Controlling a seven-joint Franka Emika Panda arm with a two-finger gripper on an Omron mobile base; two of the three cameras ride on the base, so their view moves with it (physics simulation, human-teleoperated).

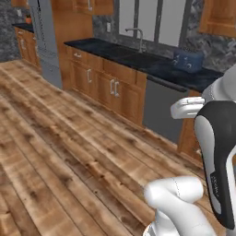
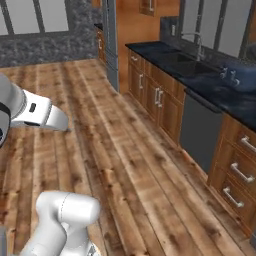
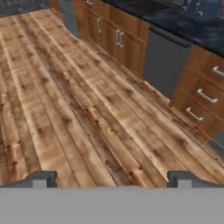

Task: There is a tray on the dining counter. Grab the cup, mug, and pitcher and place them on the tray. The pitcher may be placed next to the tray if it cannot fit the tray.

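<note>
Wooden planks are covering the floor [image 1: 60, 152], running wide and bare from the near edge toward a line of brown cabinets [image 1: 108, 85] at about one o'clock in the left base view. Black stone is topping that run as a counter [image 1: 138, 57], with a sink and curved tap [image 1: 138, 37] sitting under a window [image 1: 147, 16]. A blue-grey object, too blurred to name, is resting on the counter at two o'clock [image 1: 188, 60]. A grey dishwasher front [image 1: 163, 108] is interrupting the cabinet doors, and in the right base view drawers with metal pulls [image 2: 240, 170] are following it toward four o'clock. A tall steel fridge [image 1: 46, 41] is standing at eleven o'clock beside the wooden panelling.

Looking along the hand, the gripper [image 3: 113, 180] is standing with its two dark fingertips [image 3: 41, 179] spread as wide as they go, holding nothing, with floor showing between them. The cabinet bases are forming the only near edge, slanting from twelve to four o'clock in that view; floor is lying open everywhere to nine o'clock.

I cannot tell where the tray, cup, mug or pitcher are from these angles.
</note>
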